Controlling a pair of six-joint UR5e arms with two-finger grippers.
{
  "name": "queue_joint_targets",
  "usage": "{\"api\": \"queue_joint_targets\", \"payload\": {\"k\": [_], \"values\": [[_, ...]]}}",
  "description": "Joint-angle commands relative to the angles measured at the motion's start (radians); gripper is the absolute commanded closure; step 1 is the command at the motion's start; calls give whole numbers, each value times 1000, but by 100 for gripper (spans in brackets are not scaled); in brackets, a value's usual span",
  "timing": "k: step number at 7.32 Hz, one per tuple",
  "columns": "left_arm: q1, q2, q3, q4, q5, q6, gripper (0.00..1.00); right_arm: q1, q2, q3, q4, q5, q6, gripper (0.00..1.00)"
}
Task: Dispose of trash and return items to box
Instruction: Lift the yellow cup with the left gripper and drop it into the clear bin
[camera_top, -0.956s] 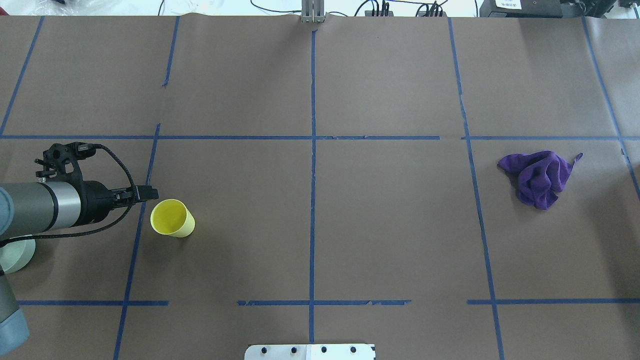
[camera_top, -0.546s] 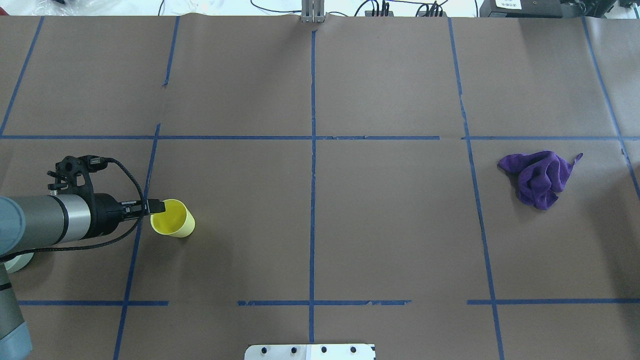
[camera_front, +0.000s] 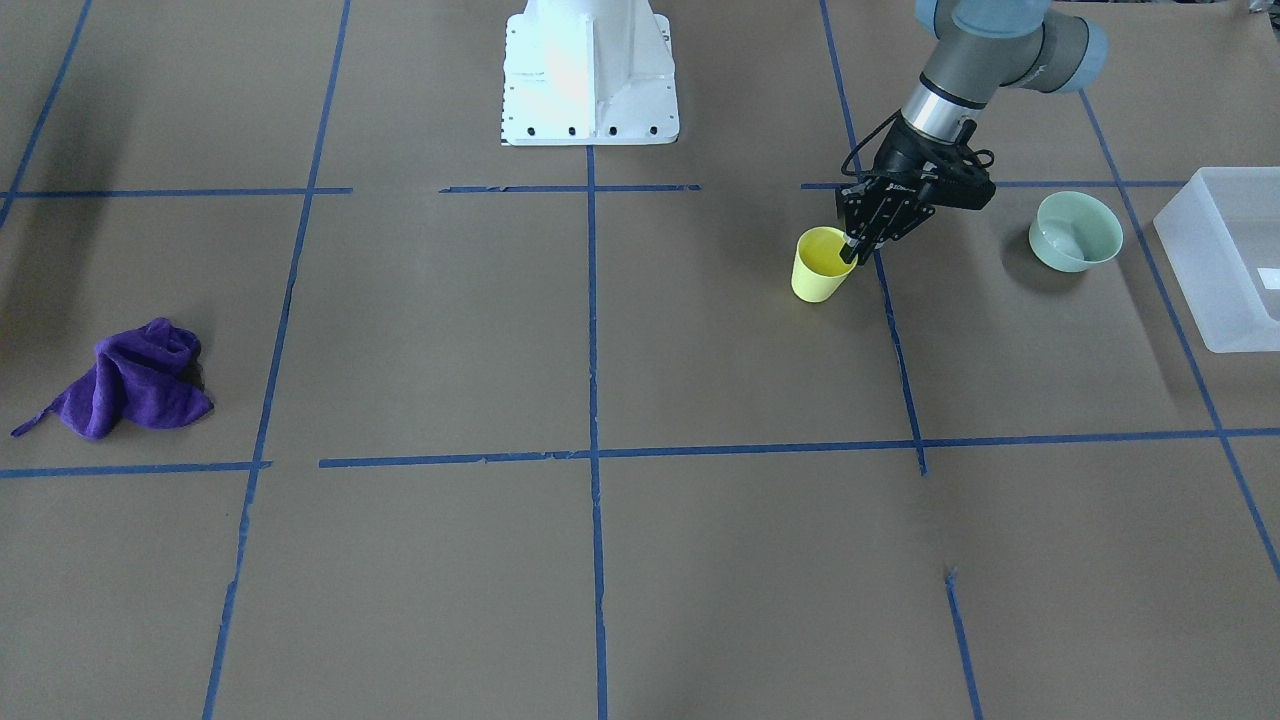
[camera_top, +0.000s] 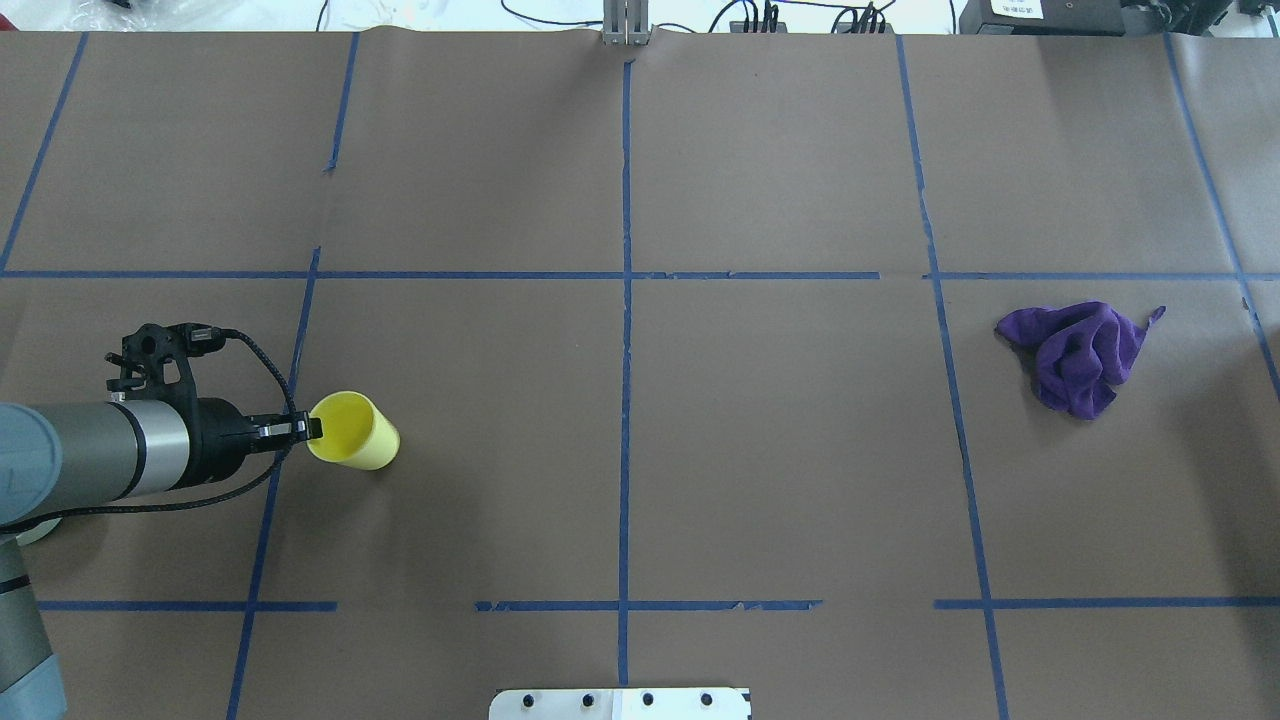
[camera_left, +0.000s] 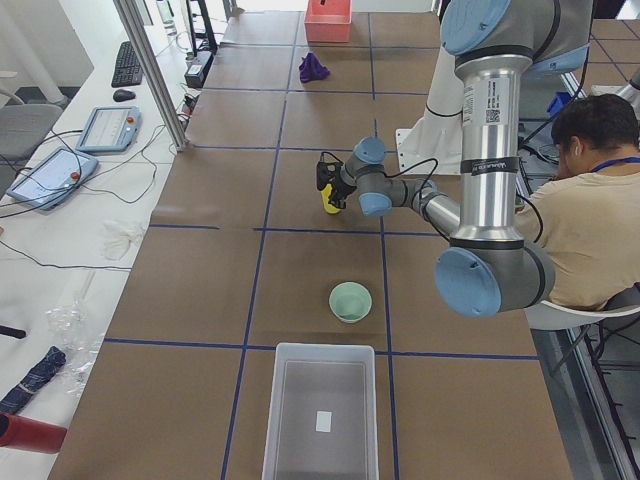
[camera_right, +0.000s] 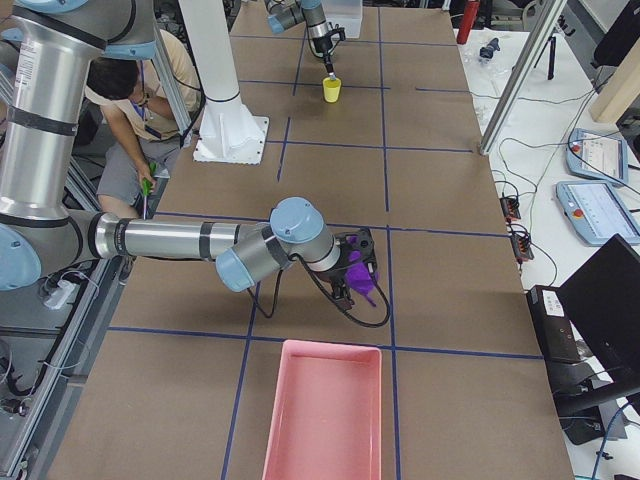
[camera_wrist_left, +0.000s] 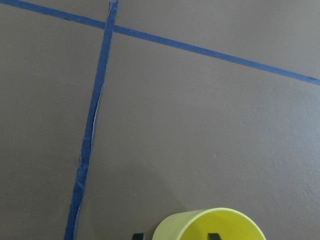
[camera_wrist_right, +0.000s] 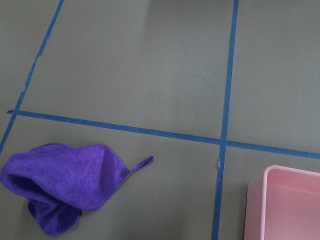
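Observation:
The yellow cup (camera_top: 352, 432) stands left of centre, tipped slightly; it also shows in the front view (camera_front: 820, 268) and the left wrist view (camera_wrist_left: 210, 226). My left gripper (camera_top: 308, 428) straddles its near rim, one finger inside and one outside, closing on the wall. The mint-green bowl (camera_front: 1075, 232) sits upright further to my left. The frosted white box (camera_front: 1200, 290) lies beyond it, empty but for a small label (camera_left: 322, 421). My right gripper (camera_right: 345, 275) hovers by the purple cloth (camera_top: 1080, 355); it is open.
A pink bin (camera_right: 325, 420) sits on the table's right end, near the cloth (camera_wrist_right: 65, 185). The white robot base (camera_front: 590, 70) is at my side of the table. A seated person (camera_left: 590, 200) is beside the base. Blue tape lines grid the brown paper.
My left gripper moved back and down onto the cup's rim and began closing on it. The cup shifted slightly and now leans. The cloth has not moved.

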Motion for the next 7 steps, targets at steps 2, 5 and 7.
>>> {"api": "queue_joint_targets", "payload": {"k": [2, 5, 7], "values": [[-126, 41, -48, 1, -66, 175, 100, 0, 2, -3, 46, -3, 17, 0], [-586, 181, -66, 0, -403, 758, 100, -3, 11, -3, 49, -3, 11, 0], [-877, 235, 83, 0, -554, 1268, 100, -5, 14, -3, 83, -5, 6, 0]]}}
